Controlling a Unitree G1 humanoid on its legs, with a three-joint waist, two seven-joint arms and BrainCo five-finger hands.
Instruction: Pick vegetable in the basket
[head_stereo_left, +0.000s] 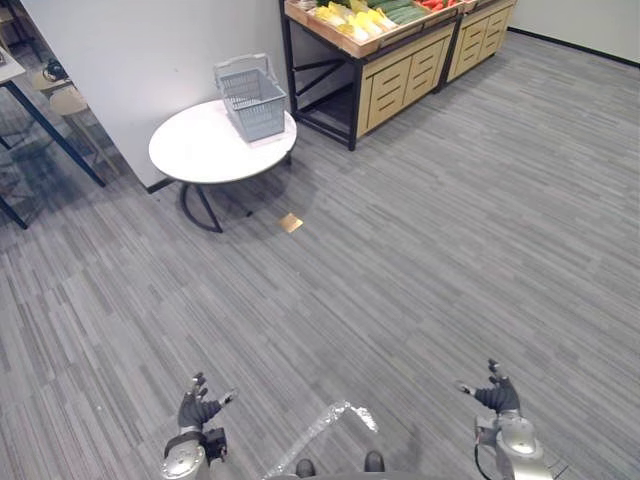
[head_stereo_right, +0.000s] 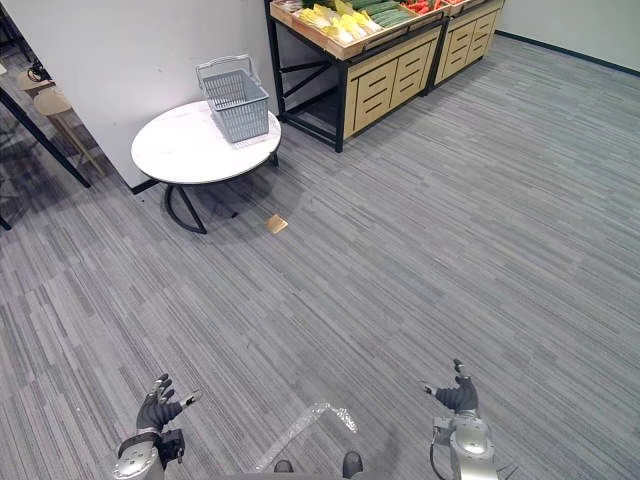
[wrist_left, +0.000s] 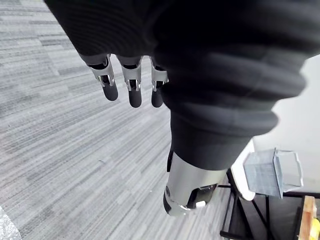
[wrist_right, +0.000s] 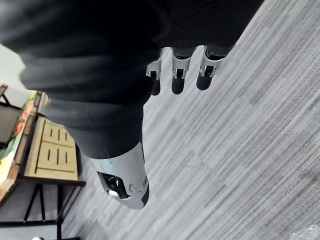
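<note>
A grey basket sits on the round white desk at upper left, vegetables on the shelf at top.

Floor: grey, with a streaky plank pattern in mixed light and dark greys. Round bench: plain white top, black legs. Basket: pale blue-grey, grid-patterned walls. Produce stand: light wood drawers with dark slots, black frame. On it are yellow vegetables, green vegetables and red vegetables. Tan square on the floor. Wall: plain off-white. Left hand and right hand: dark ribbed covers, silver fingers with dark tips.
</note>
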